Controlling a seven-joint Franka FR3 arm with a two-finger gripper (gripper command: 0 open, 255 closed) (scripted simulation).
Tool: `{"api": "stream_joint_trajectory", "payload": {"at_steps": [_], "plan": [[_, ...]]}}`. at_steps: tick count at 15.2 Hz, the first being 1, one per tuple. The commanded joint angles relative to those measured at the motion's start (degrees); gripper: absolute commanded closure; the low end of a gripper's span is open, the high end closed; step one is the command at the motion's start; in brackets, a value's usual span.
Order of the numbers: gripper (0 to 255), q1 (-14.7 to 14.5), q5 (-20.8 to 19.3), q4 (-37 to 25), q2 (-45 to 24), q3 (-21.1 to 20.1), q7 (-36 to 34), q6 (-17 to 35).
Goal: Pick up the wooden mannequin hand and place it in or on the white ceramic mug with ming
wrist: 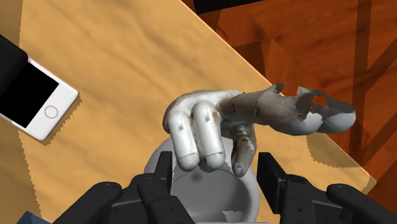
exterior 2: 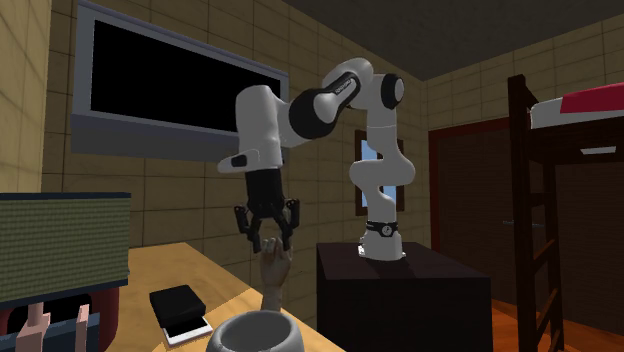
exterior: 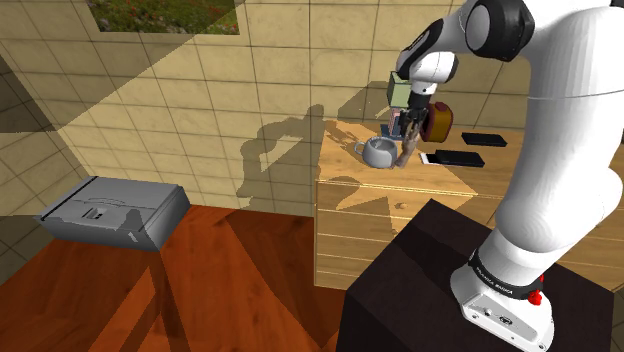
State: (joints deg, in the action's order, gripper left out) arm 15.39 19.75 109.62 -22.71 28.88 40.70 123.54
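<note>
Claw (exterior 2: 268, 240): jaws wide, firm contact with anything not visible. 1 mannequin hand (exterior 2: 273, 280) directly below, its fingertips up between the jaws, standing beside 1 grey mug (exterior 2: 222, 340). Farther off on the desk: 1 white phone (wrist: 32, 95), 1 black slab (exterior 2: 178, 300).

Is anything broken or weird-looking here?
Yes, the mannequin hand looks odd. Its wrist end is ragged with a hole in it, as if torn. It points up at the open gripper, next to the mug.

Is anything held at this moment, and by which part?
Cannot be told. The gripper straddles the fingertip end of the mannequin hand, above the mug, but firm contact is not visible.
</note>
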Motion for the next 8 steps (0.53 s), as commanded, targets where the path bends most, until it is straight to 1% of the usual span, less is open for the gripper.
{"api": "stream_joint_trajectory", "payload": {"at_steps": [1,8], "plan": [[255,-0.24,-0.67,-0.38,0.93,0.32,-0.52,-1.14],[255,-0.87,-2.82,-2.13,3.87,1.25,-2.19,-5.32]]}}
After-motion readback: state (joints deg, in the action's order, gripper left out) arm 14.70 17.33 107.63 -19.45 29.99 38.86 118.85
